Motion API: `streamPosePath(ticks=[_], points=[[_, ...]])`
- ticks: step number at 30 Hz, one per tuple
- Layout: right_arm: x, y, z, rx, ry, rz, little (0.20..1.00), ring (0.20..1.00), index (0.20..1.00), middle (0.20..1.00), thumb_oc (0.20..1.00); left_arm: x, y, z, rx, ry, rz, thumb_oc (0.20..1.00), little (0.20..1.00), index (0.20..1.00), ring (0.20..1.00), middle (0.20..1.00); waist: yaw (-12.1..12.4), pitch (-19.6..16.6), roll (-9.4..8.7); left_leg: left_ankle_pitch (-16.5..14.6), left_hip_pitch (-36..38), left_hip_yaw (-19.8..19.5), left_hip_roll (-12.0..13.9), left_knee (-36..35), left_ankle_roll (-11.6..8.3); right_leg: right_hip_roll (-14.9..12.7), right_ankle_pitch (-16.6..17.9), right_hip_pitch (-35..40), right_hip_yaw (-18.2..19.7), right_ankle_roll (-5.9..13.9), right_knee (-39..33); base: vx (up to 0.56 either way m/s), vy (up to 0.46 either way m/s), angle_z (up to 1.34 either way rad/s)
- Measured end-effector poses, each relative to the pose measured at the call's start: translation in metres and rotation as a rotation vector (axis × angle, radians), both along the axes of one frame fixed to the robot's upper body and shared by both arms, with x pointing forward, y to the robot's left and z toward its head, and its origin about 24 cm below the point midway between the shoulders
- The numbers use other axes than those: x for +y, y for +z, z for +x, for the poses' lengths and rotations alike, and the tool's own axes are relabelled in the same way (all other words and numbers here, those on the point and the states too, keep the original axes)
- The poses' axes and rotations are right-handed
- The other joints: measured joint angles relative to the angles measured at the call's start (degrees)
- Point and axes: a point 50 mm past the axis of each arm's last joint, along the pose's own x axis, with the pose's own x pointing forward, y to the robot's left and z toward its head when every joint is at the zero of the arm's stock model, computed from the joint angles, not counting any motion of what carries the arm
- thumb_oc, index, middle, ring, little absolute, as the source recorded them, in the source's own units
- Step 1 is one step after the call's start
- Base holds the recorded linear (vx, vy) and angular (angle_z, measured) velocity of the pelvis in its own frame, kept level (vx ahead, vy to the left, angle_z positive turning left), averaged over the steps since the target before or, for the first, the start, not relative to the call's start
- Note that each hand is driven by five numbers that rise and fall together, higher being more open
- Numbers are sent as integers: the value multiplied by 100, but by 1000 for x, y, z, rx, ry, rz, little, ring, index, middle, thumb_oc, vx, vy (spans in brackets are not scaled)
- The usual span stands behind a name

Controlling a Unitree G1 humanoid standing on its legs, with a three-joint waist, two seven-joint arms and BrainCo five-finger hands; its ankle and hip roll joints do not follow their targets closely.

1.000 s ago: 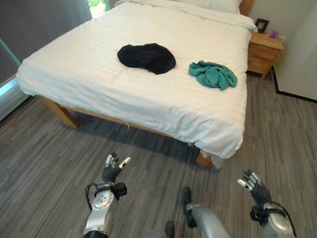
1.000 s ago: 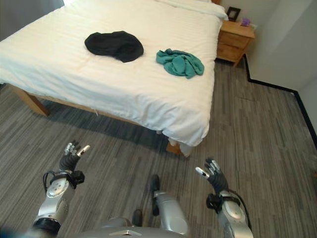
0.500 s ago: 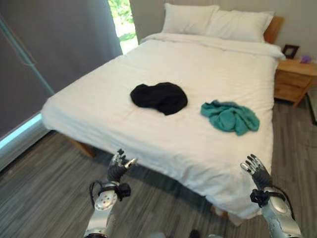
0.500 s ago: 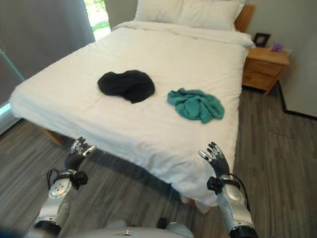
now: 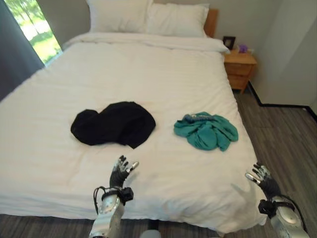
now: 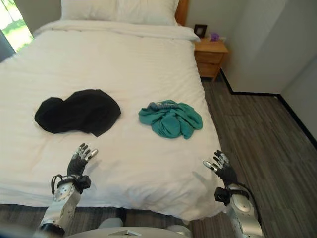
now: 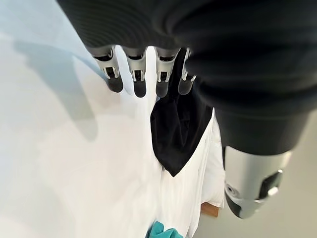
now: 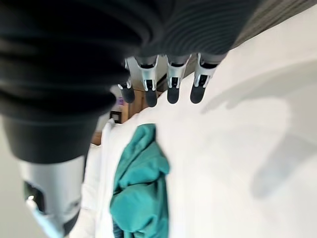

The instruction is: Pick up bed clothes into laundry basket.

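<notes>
Two piles of clothes lie on the white bed [image 5: 148,74]. One black pile [image 5: 114,124] is on the left, and a green pile [image 5: 206,131] is on the right, a little apart. Near the bed's edge, the left hand [image 5: 120,172] and right hand [image 5: 262,178] have loose fingers and hold nothing.

Matt cloth garments [image 5: 205,131], smooth sheet [image 5: 148,74]

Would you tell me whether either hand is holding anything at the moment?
Nothing is held: the left hand and right hand are open above the bed.
</notes>
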Motion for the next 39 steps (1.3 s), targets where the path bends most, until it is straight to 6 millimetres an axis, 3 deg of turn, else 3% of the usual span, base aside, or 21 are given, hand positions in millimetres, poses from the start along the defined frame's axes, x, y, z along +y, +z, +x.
streamPosePath(ticks=[1,4,5,8,9,11,14,20,25,32,34,37,39], points=[[-6,4,1,6,13,-68,1000,1000,1000,1000,1000,3,1,0,-1,-5,14,1000,1000,1000,1000,1000,19,-54,-50,-64,20,139,-78,-33,-17,-92,16,83,35,38,-120,132,240,-30],[-31,20,6,29,49,-278,1000,1000,1000,1000,1000,10,10,3,-30,-2,38,1000,1000,1000,1000,1000,39,-112,35,-101,-1,173,-225,-33,-10,-244,78,109,46,122,-277,81,149,-3],[-48,31,15,89,113,-481,1000,1000,1000,1000,1000,12,12,2,-45,3,48,1000,1000,1000,1000,1000,30,-162,86,-91,-58,149,-296,-32,68,-292,158,111,42,187,-336,90,184,5],[-64,43,36,120,106,-596,1000,1000,1000,1000,1000,6,9,1,-36,-22,42,1000,1000,1000,1000,1000,109,-181,65,-43,-65,137,-312,-30,156,-312,180,123,6,221,-382,36,88,4],[-72,55,49,135,119,-678,1000,1000,1000,1000,1000,0,6,-1,-23,-53,35,1000,1000,1000,1000,1000,160,-220,37,-33,-79,118,-318,-32,168,-316,182,124,-17,224,-391,27,82,3],[-77,71,64,116,120,-752,1000,1000,1000,1000,1000,1,0,-9,3,-58,31,1000,1000,1000,1000,1000,176,-272,-14,-40,-84,104,-308,-32,159,-306,181,118,-21,223,-415,21,64,7],[-83,81,93,181,135,-873,1000,1000,1000,1000,1000,2,-8,-19,46,-61,20,1000,1000,1000,1000,1000,387,-380,-111,-54,-147,71,-291,-32,134,-264,206,105,-96,198,-476,14,46,5],[-71,102,120,265,360,-1295,1000,1000,1000,1000,1000,5,-16,-33,86,-59,15,1000,1000,1000,1000,1000,781,-403,-185,-24,-203,-55,-333,-29,172,-260,256,186,-213,210,-632,17,15,11],[-71,97,125,341,407,-1404,1000,1000,1000,1000,1000,7,-16,-35,91,-69,19,1000,1000,1000,1000,1000,1001,-408,-200,8,-290,-216,-366,-5,175,-250,260,209,-393,208,-683,16,-4,19],[-45,97,146,382,602,-1703,1000,1000,1000,1000,1000,13,-12,-32,87,-79,49,1000,1000,1000,1000,1000,1152,-437,-198,120,-633,-438,-345,-1,109,-172,286,-7,-581,189,-722,-68,-21,15],[-48,102,150,407,598,-1750,1000,1000,1000,1000,1000,12,-10,-29,79,-91,58,1000,1000,1000,1000,1000,1229,-429,-125,212,-831,-517,-309,1,62,-99,288,-223,-607,186,-662,-184,-33,12],[-51,122,159,392,518,-1772,1000,1000,1000,1000,1000,12,-6,-24,68,-102,74,1000,1000,1000,1000,1000,1323,-271,123,342,-1299,-619,-216,2,-9,-2,354,-690,-654,195,-627,-114,-13,8],[-56,121,157,413,498,-1770,1000,1000,1000,1000,1000,11,-6,-23,68,-98,75,1000,1000,1000,1000,1000,1376,-177,259,391,-1435,-664,-236,2,-25,10,439,-738,-725,173,-684,-69,-7,14]])
